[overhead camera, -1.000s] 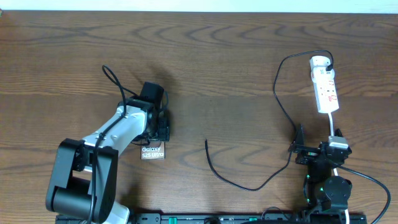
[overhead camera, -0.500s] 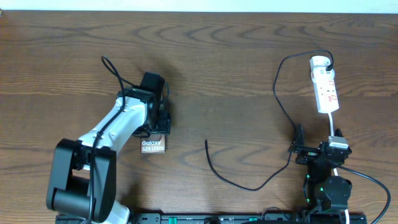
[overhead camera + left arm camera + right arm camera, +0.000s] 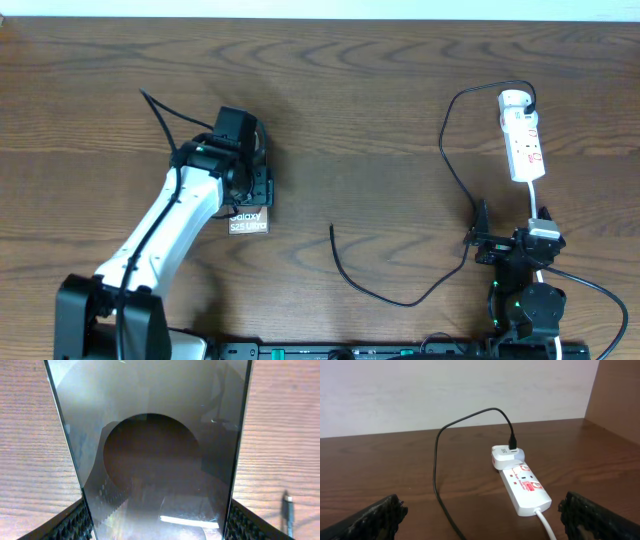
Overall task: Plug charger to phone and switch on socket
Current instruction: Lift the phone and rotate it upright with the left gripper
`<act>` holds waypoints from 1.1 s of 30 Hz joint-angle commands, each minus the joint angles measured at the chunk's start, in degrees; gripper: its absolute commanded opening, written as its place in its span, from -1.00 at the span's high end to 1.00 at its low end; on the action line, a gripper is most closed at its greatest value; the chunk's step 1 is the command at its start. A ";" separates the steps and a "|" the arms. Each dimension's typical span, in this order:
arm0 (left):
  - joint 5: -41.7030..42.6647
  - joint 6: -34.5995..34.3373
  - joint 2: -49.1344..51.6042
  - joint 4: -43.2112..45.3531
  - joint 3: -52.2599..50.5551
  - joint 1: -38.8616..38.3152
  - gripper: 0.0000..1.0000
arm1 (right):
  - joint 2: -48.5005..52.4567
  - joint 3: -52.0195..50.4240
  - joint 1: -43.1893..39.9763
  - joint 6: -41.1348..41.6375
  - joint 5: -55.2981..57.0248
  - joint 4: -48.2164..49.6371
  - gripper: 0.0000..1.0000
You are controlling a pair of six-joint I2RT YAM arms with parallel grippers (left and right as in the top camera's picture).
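Even light, glare on phone point(image 3: 150, 435)

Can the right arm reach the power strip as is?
Probably yes: the open right gripper faces the power strip across bare table; the black cable loops off to one side.

A dark brown wooden table point(image 3: 380, 90) with wavy grain lay under soft, even light. Behind its far edge stood a plain off-white wall point(image 3: 445, 390), and a smooth brown wooden side panel point(image 3: 620, 395) rose at the right.
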 commanded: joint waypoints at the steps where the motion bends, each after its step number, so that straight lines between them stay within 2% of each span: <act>1: 0.79 -3.28 -2.84 -0.04 2.19 0.00 0.85 | -0.31 -0.04 -0.28 -0.04 0.50 -0.22 -0.99; 10: 1.09 -14.49 -6.01 -0.04 2.19 0.00 0.86 | -0.31 -0.04 -0.28 -0.04 0.50 -0.22 -0.99; 17: 3.61 -19.15 -7.67 -0.04 2.36 0.04 0.85 | -0.31 -0.04 -0.28 -0.04 0.50 -0.22 -0.98; 26: 6.97 -33.18 -12.50 -0.09 2.36 2.40 0.85 | -0.31 -0.04 -0.28 -0.04 0.50 -0.22 -0.98; 30: 11.02 -36.98 -13.90 0.61 2.36 3.91 0.85 | -0.31 -0.04 -0.28 -0.04 0.50 -0.22 -0.99; 33: 17.51 -37.11 -14.27 1.99 2.36 5.44 0.86 | -0.31 -0.04 -0.28 -0.04 0.50 -0.22 -0.99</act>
